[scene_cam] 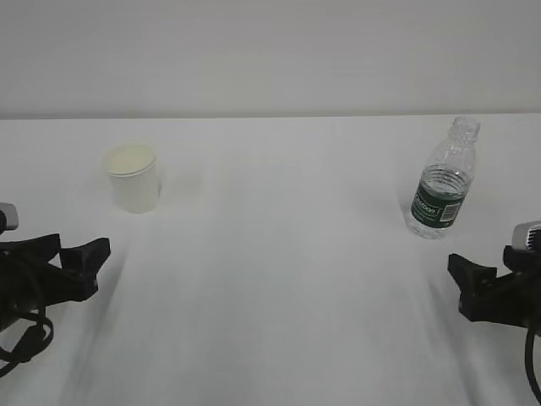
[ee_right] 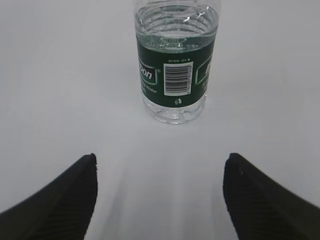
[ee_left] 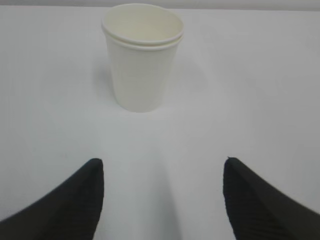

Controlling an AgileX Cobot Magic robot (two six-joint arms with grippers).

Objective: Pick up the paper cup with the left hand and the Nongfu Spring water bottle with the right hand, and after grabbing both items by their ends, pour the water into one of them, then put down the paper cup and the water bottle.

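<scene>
1. Exterior view shows the start of the task: nothing is picked up yet, and both arms wait low at the near edge of the white tabletop (scene_cam: 279,279).
2. The left hand (scene_cam: 84,266) sits at the left side, its fingers (ee_left: 75,200) spread apart and holding nothing. The paper cup (scene_cam: 133,178) stands upright ahead of it, near but not touching.
3. The right hand (scene_cam: 473,283) sits at the right side, its fingers (ee_right: 260,200) also apart and empty. The Nongfu Spring water bottle (scene_cam: 444,182) stands upright ahead of it, well apart from the cup.
4. The step in hand seems to be the approach. The next move probably calls for each arm to go forward until its target sits between the fingers, and then to close gently.
5. In the left wrist view the cup (ee_left: 142,57) is white and tapered, with a rolled rim. A second rim line under the first one suggests two cups nested together, but this is not certain.
6. In the right wrist view the bottle (ee_right: 175,60) is clear and ribbed, with a dark green label and a barcode. It has no cap, and the water (ee_right: 176,30) reaches above the label.
7. Both things look light and thin-walled, so a hard squeeze could crush the cup or push water out of the open bottle.
</scene>
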